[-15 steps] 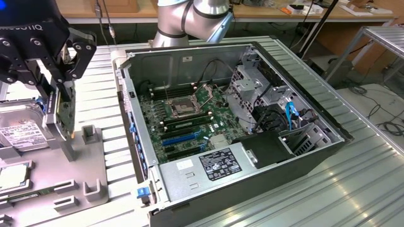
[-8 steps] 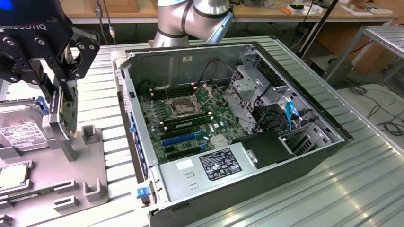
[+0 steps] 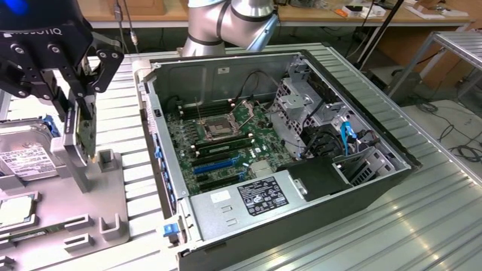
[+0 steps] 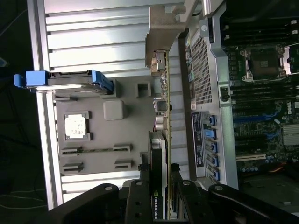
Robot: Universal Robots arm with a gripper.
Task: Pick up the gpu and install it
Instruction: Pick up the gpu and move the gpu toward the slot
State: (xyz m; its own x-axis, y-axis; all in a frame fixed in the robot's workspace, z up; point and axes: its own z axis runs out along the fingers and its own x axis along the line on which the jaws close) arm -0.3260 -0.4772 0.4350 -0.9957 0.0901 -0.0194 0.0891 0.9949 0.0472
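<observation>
We've got the black multi-link gripper (image 3: 83,110) up over the grey moulded parts tray (image 3: 113,192), and it's pinching the thin dark green-black gpu card (image 3: 84,138) w/ its pale silver end bracket. The card hangs upright, edge-on, straight below the fingers (image 4: 140,200). Its lower edge is by the tray's grey slot posts, and we can't tell if it's clear of them or touching.

On the wrist cam we're looking along the card: one finger each side, pressed in on it, silver bracket at the end farthest from the gripper.

Just beside the gripper, on the exterior view's left, is the boxy silver hard drive (image 3: 26,158) w/ white label and blue rails, sitting in the tray. Further along the tray from the gripper lie the small square silver processor chip (image 3: 15,210) and a slim green memory stick (image 3: 34,230).

On the gripper's other side, exterior view's right, the open dark-grey pc case (image 3: 362,113) lies on the ribbed silver metal table (image 3: 421,214). Its green motherboard (image 3: 226,135) is exposed, blue slots (image 3: 214,165) showing, apart from the card
</observation>
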